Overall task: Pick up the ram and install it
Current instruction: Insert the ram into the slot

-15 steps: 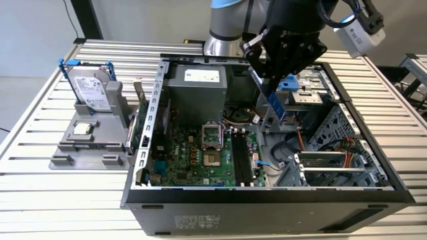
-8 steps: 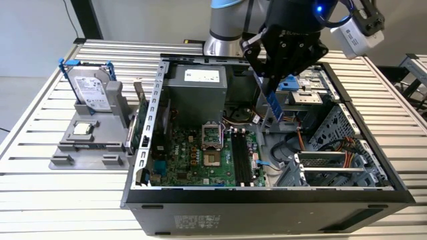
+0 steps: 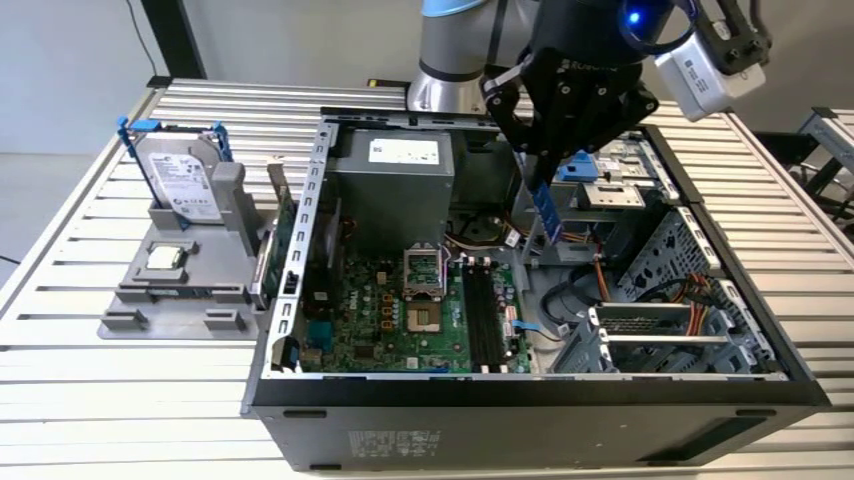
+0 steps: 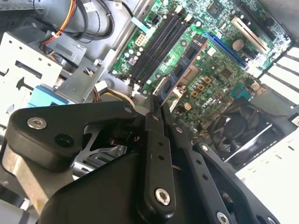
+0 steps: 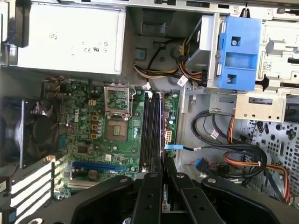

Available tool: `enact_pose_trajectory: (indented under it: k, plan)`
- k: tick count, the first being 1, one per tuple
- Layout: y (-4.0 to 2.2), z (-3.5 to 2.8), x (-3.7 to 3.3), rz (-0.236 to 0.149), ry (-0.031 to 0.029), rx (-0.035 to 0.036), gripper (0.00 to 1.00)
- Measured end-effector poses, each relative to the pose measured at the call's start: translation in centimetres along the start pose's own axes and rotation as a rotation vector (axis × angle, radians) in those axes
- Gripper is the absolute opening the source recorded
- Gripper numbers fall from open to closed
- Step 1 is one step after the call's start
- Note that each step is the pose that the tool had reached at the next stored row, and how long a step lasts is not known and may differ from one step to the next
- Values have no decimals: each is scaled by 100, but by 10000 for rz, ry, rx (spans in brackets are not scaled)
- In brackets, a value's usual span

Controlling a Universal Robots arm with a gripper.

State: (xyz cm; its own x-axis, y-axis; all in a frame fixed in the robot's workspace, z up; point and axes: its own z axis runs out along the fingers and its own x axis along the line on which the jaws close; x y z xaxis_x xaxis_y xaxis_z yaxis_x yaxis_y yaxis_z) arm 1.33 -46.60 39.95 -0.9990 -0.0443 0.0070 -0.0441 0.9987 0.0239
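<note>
The ram [image 3: 545, 208] is a long narrow board that hangs on end over the open computer case [image 3: 534, 385], with my gripper [image 3: 545, 165] shut on its upper end. In the second wrist view the ram [image 4: 187, 63] shows black chips on a blue-green board and sticks out from my gripper [image 4: 157, 101] over the motherboard. In the first wrist view the ram [image 5: 162, 135] appears edge-on, in line with the black memory slots [image 5: 152, 126], and my gripper [image 5: 163, 162] is shut on it. It stands above the slots [image 3: 483, 315], apart from them.
A grey hard drive in a blue bracket [image 3: 180, 180] stands on a grey holder [image 3: 174, 290] at the exterior view's left, outside the case. Inside are the power supply [image 3: 394, 180], CPU socket [image 3: 420, 270], fan [image 5: 35, 130], a blue drive bracket [image 5: 238, 51] and loose cables [image 5: 224, 140].
</note>
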Motion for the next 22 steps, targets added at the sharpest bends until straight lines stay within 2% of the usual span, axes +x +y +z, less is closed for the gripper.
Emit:
enact_pose_trajectory:
  k: [2, 5, 8, 13, 18, 22]
  plan:
    - [0, 0, 0, 87, -3, -1, 0]
    - [0, 1, 0, 508, -12, -4, 0]
    - [-1, 7, 0, 581, -14, -4, 0]
    - [-3, 84, -11, 586, -14, -1, 0]
    - [-8, 176, -84, 604, -15, -1, 0]
    - [-10, 247, -86, 640, -35, 1, 0]
